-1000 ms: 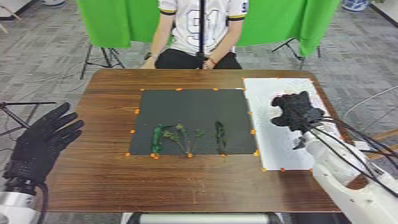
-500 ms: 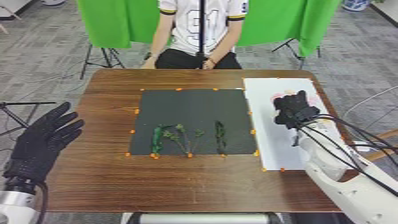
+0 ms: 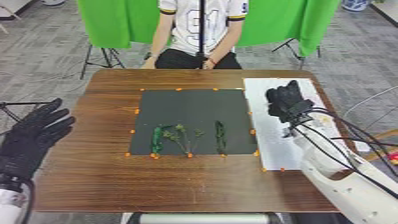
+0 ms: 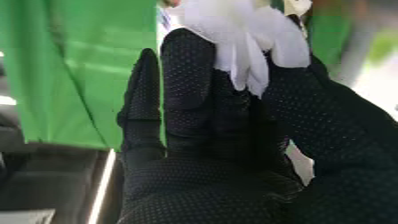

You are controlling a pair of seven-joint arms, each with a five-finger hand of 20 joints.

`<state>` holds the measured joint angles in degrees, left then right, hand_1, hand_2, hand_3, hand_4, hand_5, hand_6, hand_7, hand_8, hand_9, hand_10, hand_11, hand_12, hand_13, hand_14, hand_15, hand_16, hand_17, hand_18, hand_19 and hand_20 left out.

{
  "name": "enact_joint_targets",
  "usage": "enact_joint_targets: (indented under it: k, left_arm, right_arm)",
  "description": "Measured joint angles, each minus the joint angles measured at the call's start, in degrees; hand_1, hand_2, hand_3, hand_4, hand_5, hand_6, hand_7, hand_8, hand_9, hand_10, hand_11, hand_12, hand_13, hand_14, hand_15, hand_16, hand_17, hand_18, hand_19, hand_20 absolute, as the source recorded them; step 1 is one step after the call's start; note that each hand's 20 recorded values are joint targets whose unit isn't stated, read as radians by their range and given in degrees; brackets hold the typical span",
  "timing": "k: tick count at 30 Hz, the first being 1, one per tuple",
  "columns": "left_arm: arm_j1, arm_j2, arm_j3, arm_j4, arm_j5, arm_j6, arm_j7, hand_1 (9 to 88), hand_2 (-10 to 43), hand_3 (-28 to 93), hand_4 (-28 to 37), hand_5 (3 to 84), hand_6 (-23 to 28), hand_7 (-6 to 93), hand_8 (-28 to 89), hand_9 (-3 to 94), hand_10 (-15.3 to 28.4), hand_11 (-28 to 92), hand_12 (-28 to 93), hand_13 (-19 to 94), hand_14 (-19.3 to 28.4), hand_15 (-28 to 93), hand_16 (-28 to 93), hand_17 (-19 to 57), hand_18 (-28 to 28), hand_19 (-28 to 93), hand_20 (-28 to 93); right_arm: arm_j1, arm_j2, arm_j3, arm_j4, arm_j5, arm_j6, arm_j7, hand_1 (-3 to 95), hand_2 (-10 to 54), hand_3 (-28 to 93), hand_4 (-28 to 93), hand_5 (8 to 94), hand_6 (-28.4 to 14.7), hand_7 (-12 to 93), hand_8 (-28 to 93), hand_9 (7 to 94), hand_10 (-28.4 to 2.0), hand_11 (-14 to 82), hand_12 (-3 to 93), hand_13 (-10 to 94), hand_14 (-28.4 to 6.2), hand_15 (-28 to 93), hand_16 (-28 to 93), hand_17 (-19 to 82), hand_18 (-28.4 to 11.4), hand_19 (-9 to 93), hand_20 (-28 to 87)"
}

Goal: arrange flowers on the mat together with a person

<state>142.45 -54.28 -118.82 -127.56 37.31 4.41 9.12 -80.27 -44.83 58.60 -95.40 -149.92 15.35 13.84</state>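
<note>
Shifted slightly outward since the earlier frame, the robot's black-gloved left hand [image 3: 34,137] is spread left of the dark grey square mat [image 3: 191,107], whose near part bears laid-out green leafy sprigs [image 3: 182,137]. Right of the mat, the black-gloved right hand [image 3: 289,100] has moved farther up the white rectangular sheet [image 3: 282,155], thumb and fingers pinching a white-petalled flower [image 4: 235,30]. Greenery seems done, blooms remain to be placed, and no label can be read on either.
</note>
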Motion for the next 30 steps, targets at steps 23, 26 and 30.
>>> enact_joint_targets:
  k: [23,26,30]
  left_arm:
    - [-0.33,4.27,-1.66,0.67,-0.25,0.42,-0.61,25.5,-1.1,70,-25.4,33.2,4.2,15.0,-8,29.1,12.6,18,20,23,15.2,27,4,-7.8,22.5,45,12]
    - [-0.50,4.66,-1.19,0.68,-0.26,0.60,-0.41,25.6,-1.1,70,-25.4,33.3,4.2,14.9,-8,29.1,12.6,18,20,23,15.2,27,4,-7.8,22.5,45,12]
    - [-0.90,5.15,-0.60,0.72,-0.26,0.70,-0.20,25.5,-1.1,70,-25.4,33.3,4.2,14.9,-8,29.1,12.6,18,20,23,15.1,27,4,-7.8,22.5,45,12]
  right_arm:
    - [20.50,-28.04,-23.55,4.33,4.69,-1.34,-29.80,50.1,-9.5,77,-28,67.8,6.2,52,-4,82.0,-4.9,19.1,51.6,65,-3.6,51,43,22,-15.1,61,42]
    - [21.47,-30.01,-26.26,7.57,0.82,-1.37,-30.11,50.2,-9.5,77,-28,67.8,6.5,52,-4,82.2,-4.9,18.9,51.5,65,-3.6,51,43,22,-15.1,61,42]
    - [22.82,-31.39,-29.52,11.65,-3.11,-1.37,-29.91,50.2,-9.5,77,-28,67.7,6.7,52,-4,82.3,-4.8,18.7,51.6,65,-3.3,51,43,22,-14.9,61,43]
